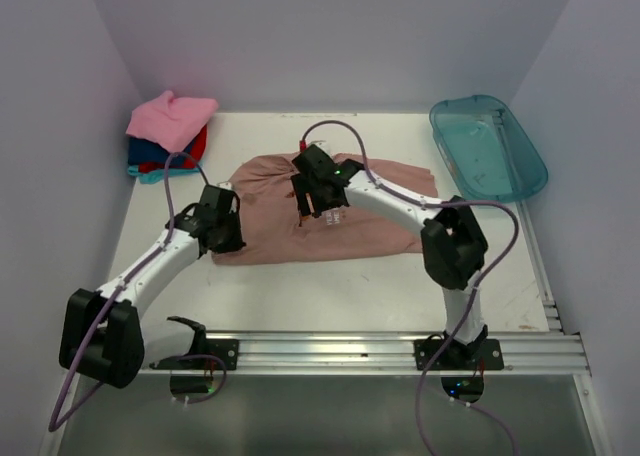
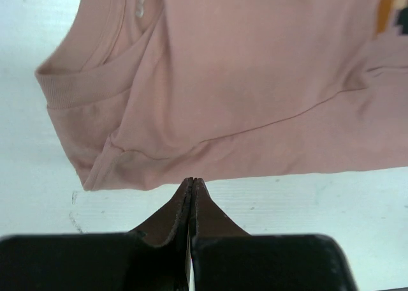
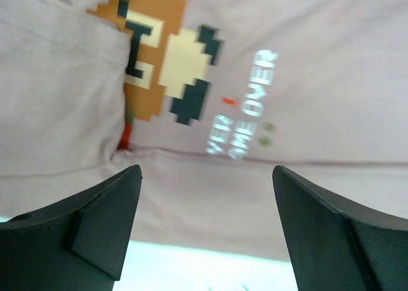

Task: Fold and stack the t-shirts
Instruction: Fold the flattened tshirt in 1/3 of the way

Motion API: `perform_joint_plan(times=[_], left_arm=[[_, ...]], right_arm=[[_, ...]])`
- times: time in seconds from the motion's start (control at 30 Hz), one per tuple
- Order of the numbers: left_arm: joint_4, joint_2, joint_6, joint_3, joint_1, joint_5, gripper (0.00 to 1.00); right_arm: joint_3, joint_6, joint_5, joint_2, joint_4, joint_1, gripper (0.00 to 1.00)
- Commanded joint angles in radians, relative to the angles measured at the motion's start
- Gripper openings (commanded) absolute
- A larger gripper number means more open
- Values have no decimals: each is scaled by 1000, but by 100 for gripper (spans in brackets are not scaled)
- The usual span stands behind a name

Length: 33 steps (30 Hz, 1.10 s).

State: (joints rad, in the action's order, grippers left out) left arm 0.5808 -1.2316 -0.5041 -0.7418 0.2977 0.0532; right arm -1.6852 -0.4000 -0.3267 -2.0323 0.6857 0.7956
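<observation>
**A:** Gripper status?
**B:** Left gripper [image 2: 192,184]: jaws fully closed, empty, tips at the hem of the pink-brown tee [image 1: 275,226]. Right gripper [image 3: 207,176]: jaws wide apart, empty, above the chest print [image 3: 166,55].
**A:** Tee location?
**B:** Flat, mid-table [image 1: 330,296]. The folded stack [image 1: 168,136] is in the far-left corner.

White table [image 1: 330,296], pink-brown tee [image 1: 265,226] spread centre, folded tees [image 1: 170,126] far-left, teal tub [image 1: 490,146] far-right

The dusty pink tee [image 2: 255,80] is soft matt knit cloth, the surface [image 1: 330,296] matt white, the tub [image 1: 490,154] glossy translucent plastic.
</observation>
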Motion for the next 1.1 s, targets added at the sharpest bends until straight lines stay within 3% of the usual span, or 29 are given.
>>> perform_joint_plan(times=[0.0,0.17,0.2,0.27,0.3,0.43,0.63,1.07], left_arm=[[-110,63,18,-56,3,-35,0],[-150,-80,32,-160,3,-53,0],[-163,-113,35,-177,3,-91,0],[-180,-189,35,-209,3,-113,0],[-202,-209,27,-214,3,-116,0],[-239,-320,19,-222,3,-96,0],[-225,-431,-7,-203,3,-30,0],[-225,-371,-74,-103,3,-12,0]], right_arm=[[88,20,-138,200,-38,-1,88],[205,-17,-205,285,21,-21,87],[220,-39,-224,291,34,-27,78],[269,-69,-227,310,72,-61,48],[288,-118,-247,316,87,-77,0],[399,-210,-270,368,123,-189,0],[507,-204,-245,386,78,-309,0],[581,-146,-117,245,-127,-345,0]])
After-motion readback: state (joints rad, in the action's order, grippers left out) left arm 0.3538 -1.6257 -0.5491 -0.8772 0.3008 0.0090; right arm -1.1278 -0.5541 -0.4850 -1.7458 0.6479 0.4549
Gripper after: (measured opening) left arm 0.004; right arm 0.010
